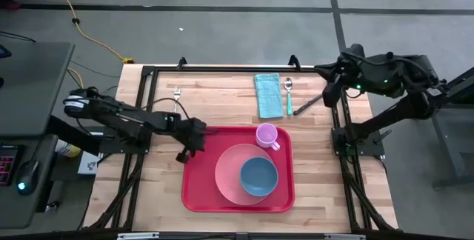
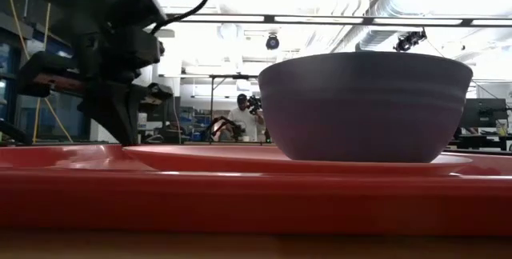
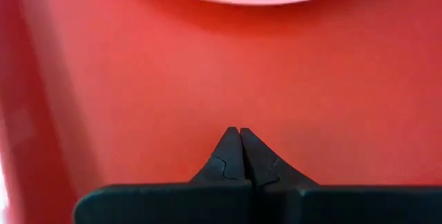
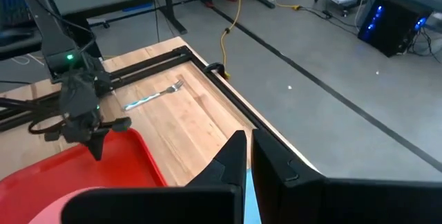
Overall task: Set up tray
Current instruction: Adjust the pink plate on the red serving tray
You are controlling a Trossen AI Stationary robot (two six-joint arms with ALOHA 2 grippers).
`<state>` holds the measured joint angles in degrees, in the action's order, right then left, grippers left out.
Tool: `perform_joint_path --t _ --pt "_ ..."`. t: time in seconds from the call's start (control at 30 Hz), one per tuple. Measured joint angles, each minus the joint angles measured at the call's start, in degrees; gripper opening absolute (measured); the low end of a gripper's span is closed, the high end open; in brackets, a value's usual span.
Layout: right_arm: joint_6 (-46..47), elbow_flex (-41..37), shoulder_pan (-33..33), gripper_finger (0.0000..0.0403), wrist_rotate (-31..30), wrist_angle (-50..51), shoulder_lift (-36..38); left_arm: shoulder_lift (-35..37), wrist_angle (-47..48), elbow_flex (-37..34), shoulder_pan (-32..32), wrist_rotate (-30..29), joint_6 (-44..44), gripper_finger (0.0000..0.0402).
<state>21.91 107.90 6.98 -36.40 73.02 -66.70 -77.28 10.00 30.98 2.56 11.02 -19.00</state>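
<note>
Done: I see pink plate [image 1: 231, 167], blue bowl [image 1: 258, 176], pink cup [image 1: 266, 134] on flat red plastic tray [image 1: 198, 192] | left: metal fork [image 1: 177, 92] | right: spoon [image 1: 288, 94], teal napkin [image 1: 267, 95] | left gripper [image 1: 184, 153] closed, empty, over tray corner | right gripper [image 4: 248, 156] closed, parked.

The tray [image 1: 198, 195] looks like smooth, slightly glossy red plastic. The table [image 1: 222, 99] is pale wood with visible grain. The napkin [image 1: 267, 94] looks like soft cloth, the fork [image 1: 177, 93] shiny metal.
</note>
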Motion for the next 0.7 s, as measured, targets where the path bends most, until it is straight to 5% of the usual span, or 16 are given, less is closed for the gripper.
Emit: perform_joint_path --t 0.7 --pt "-6.9 0.0 0.0 0.0 3.9 0.5 2.7 -18.3 0.7 16.4 8.4 -1.3 6.9 0.001"
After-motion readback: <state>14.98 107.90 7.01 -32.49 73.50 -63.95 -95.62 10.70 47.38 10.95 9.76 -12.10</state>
